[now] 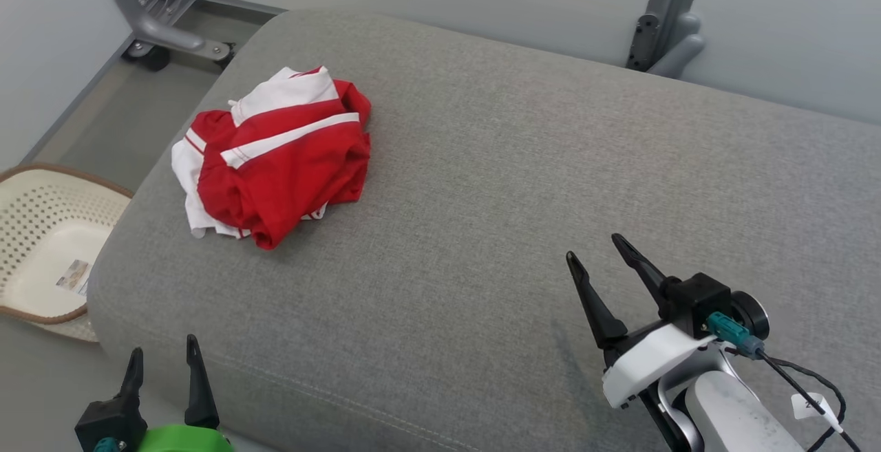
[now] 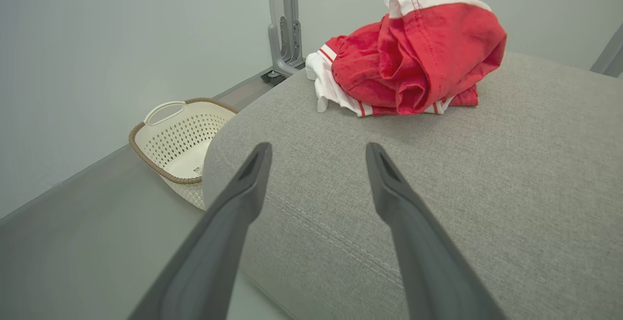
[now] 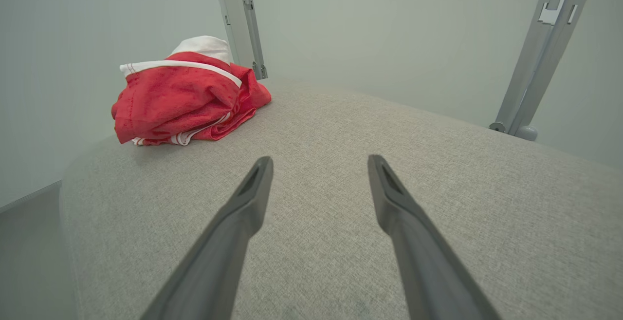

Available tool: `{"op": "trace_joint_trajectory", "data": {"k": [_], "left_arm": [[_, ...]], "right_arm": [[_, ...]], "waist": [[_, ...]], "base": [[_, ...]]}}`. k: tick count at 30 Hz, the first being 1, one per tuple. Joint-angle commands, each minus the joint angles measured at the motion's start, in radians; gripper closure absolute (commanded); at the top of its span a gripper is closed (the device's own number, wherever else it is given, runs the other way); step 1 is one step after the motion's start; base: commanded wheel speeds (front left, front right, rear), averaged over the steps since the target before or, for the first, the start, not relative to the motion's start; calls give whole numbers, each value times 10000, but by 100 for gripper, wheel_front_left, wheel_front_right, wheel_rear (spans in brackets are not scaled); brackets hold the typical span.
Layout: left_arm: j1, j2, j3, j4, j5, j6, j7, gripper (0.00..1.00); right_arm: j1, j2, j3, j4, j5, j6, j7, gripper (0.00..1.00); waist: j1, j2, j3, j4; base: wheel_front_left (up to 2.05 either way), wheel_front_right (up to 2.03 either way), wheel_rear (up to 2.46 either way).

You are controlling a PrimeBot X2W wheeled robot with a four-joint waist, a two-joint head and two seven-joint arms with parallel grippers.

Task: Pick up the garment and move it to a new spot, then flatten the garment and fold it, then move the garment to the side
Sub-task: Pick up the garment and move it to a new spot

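Left pincer (image 1: 164,347) gapes, garment (image 1: 275,156) well beyond.

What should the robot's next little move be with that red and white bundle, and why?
Probably reach the left hand forward toward the garment. It lies crumpled in a heap on the grey cushion, untouched, on that hand's side. The left hand and the right hand are both open and empty, so nothing has been picked up yet.
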Motion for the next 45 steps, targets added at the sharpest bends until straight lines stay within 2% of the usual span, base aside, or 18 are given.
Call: {"op": "trace_joint_trajectory", "data": {"k": [1, 6, 10, 13, 16, 20, 24, 31, 35, 41, 42, 44, 45], "left_arm": [[-76, -22, -25, 12, -214, -88, -5, 0], [-828, -18, 79, 226, -718, -732, -5, 0], [-1966, 464, 233, 465, -555, -1037, -5, 0], [-2922, 1091, 188, 698, -457, -1124, -5, 0], [-4254, 1841, -308, 1067, -516, -1176, -2, 0], [-5410, 2761, -1222, 1712, -1159, -1175, -2, 0], [-6424, 3440, -1996, 2794, -1796, -1178, 12, 0], [-7295, 3975, -2947, 3982, -2928, -1178, 423, 0], [-7628, 4268, -3313, 4718, -3216, -1165, 608, 0], [-7859, 3938, -3408, 6166, -3450, -1064, 1351, 0], [-7859, 3830, -3375, 6349, -3587, -1076, 1478, 53], [-7855, 3669, -3452, 6650, -3671, -1107, 1692, 100], [-7846, 3589, -3431, 6806, -3799, -1117, 1784, 100]], "right_arm": [[-135, -112, 6, 35, 73, -3, -29, 0], [-144, -413, 130, 155, 199, -3, -29, 0], [-305, -696, 88, 106, 254, -3, -29, 0], [-470, -862, 30, -28, 259, -3, -29, 0], [-617, -1031, -74, -268, 208, -3, -29, 0], [-773, -1150, -156, -540, 201, -3, -29, 0], [-835, -1200, -176, -742, 199, -3, -29, 0], [-867, -1239, -325, -917, 223, -3, -29, 0], [-851, -1300, -439, -960, 245, -3, -29, 0], [-791, -1088, -394, -891, 262, -3, -29, 0], [-747, -1062, -390, -867, 306, -3, -29, 0], [-706, -1042, -396, -819, 340, -3, -29, 0], [-699, -1014, -387, -786, 356, -3, -29, 0]], "waist": [[0, 0, 370, 494], [0, 0, 817, 167], [0, 0, 1272, -219], [0, 0, 1676, -554], [0, 0, 2155, -964], [0, 0, 2588, -1389], [0, 0, 2885, -1803], [0, 0, 3157, -2324], [0, 0, 3288, -2529], [0, 0, 3203, -2752], [0, 0, 3154, -2774], [0, 0, 3092, -2779], [0, 0, 3047, -2779]], "base": [[0, 0, 0], [0, 0, 0], [0, 0, 0], [0, 0, 0], [0, 0, 0], [0, 0, 0], [0, 0, 0], [0, 0, 0], [0, 0, 0], [0, 0, 0], [0, 0, 0], [0, 0, 0], [0, 0, 0]]}}
